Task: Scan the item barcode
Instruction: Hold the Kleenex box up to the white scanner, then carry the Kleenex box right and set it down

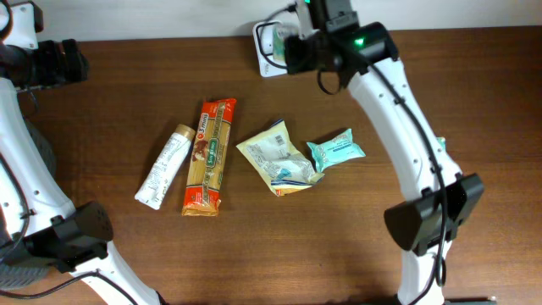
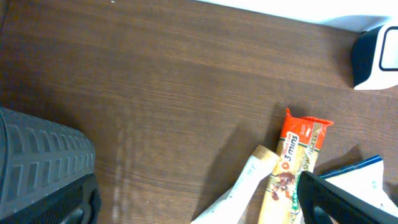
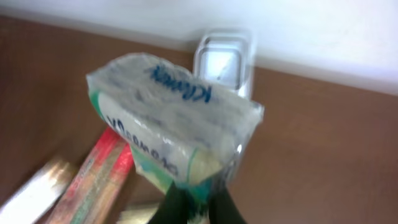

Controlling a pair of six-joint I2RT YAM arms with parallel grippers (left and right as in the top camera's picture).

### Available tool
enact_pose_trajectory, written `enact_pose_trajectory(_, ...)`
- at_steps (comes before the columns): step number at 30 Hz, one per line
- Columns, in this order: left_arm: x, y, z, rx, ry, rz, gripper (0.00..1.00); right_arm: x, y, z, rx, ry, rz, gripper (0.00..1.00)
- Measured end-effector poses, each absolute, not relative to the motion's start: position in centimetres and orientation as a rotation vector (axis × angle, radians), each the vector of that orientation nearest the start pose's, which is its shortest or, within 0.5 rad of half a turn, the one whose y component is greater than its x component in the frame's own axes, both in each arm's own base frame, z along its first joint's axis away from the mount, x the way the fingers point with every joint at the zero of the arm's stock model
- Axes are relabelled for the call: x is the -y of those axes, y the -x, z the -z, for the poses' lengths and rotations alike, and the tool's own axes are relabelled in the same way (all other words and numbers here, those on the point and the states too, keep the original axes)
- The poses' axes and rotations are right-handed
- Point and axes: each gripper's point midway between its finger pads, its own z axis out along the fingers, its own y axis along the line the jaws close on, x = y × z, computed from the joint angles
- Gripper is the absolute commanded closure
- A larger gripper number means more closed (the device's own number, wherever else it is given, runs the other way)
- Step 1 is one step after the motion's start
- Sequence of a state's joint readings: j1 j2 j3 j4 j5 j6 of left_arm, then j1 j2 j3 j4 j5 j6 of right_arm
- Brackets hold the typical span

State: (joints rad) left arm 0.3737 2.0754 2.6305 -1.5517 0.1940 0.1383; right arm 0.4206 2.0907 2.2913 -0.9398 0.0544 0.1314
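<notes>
Tissue pack (image 3: 174, 124) held over the scanner (image 3: 224, 62), 12 o'clock edge of the table (image 1: 254, 254).
Your right gripper (image 3: 193, 208) is clamped on the pack's lower end, with the arm stretched far forward. Your left gripper (image 1: 72, 61) sits at 10 o'clock, fingers wide apart and holding nothing. A tube (image 1: 163, 167), orange packet (image 1: 209, 157), crumpled bag (image 1: 278, 158) and teal pack (image 1: 336, 150) lie mid-table.
</notes>
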Motion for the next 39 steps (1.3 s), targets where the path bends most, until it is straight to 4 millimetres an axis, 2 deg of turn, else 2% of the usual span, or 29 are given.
enact_pose_trajectory(3, -13.6, -43.7, -32.1, -2.528, 0.225, 0.048, 0.01, -22.8, -54.1, -33.5, -2.025, 0.345, 0.089, 0.96)
enact_pose_trajectory(4, -13.6, -43.7, -32.1, -2.529, 0.225, 0.049, 0.01, -22.8, -55.6, -35.1, -1.918, 0.352, 0.196, 0.96)
enact_pose_trajectory(5, -13.5, -43.7, -32.1, -2.529, 0.225, 0.05, 0.01, -22.5, -57.5, -35.2, -1.839, 0.38, 0.337, 0.96)
enact_pose_trajectory(6, -13.6, -43.7, -32.1, -2.53, 0.226, 0.049, 0.01, -22.5, -58.7, -34.7, -1.807, 0.403, 0.406, 0.96)
enact_pose_trajectory(8, -13.5, -43.6, -32.1, -2.531, 0.226, 0.05, 0.01, -22.5, -60.9, -31.9, -1.776, 0.492, 0.551, 0.96)
enact_pose_trajectory(11, -13.6, -43.7, -32.1, -2.53, 0.226, 0.05, 0.01, -23.2, -64.1, -22.6, -1.78, 0.786, 0.802, 0.96)
enact_pose_trajectory(14, -13.6, -43.7, -32.1, -2.53, 0.226, 0.049, 0.01, -23.4, -64.8, -17.6, -1.782, 0.975, 0.911, 0.96)
enact_pose_trajectory(16, -13.6, -43.7, -32.1, -2.53, 0.226, 0.05, 0.01, -23.4, -64.9, -15.4, -1.785, 1.053, 0.951, 0.96)
enact_pose_trajectory(27, -13.6, -43.7, -32.1, -2.53, 0.226, 0.05, 0.01, -23.4, -64.9, -15.1, -1.773, 1.097, 0.981, 0.96)
enact_pose_trajectory(29, -13.6, -43.7, -32.1, -2.53, 0.226, 0.049, 0.01, -23.2, -64.6, -14.4, -1.803, 1.115, 0.974, 0.96)
enact_pose_trajectory(31, -13.6, -43.7, -32.1, -2.53, 0.226, 0.049, 0.01, -23.0, -63.5, -13.0, -1.878, 1.144, 0.921, 0.96)
enact_pose_trajectory(32, -13.5, -43.7, -32.1, -2.53, 0.225, 0.049, 0.01, -23.0, -62.4, -12.9, -1.927, 1.17, 0.867, 0.96)
enact_pose_trajectory(34, -13.6, -43.7, -32.1, -2.528, 0.225, 0.049, 0.01, -23.1, -61.1, -14.7, -1.968, 1.152, 0.774, 0.96)
enact_pose_trajectory(35, -13.5, -43.7, -32.1, -2.53, 0.225, 0.049, 0.01, -23.2, -58.9, -19.3, -2.001, 1.091, 0.639, 0.96)
enact_pose_trajectory(36, -13.6, -43.7, -32.1, -2.529, 0.225, 0.049, 0.01, -23.1, -57.2, -22.3, -2.019, 1.046, 0.549, 0.96)
enact_pose_trajectory(38, -13.6, -43.7, -32.1, -2.53, 0.226, 0.05, 0.01, -21.4, -51.6, -29.4, -2.086, 0.919, 0.383, 0.96)
enact_pose_trajectory(39, -13.5, -43.6, -32.1, -2.532, 0.225, 0.05, 0.01, -20.3, -49.2, -31.7, -2.114, 0.883, 0.34, 0.96)
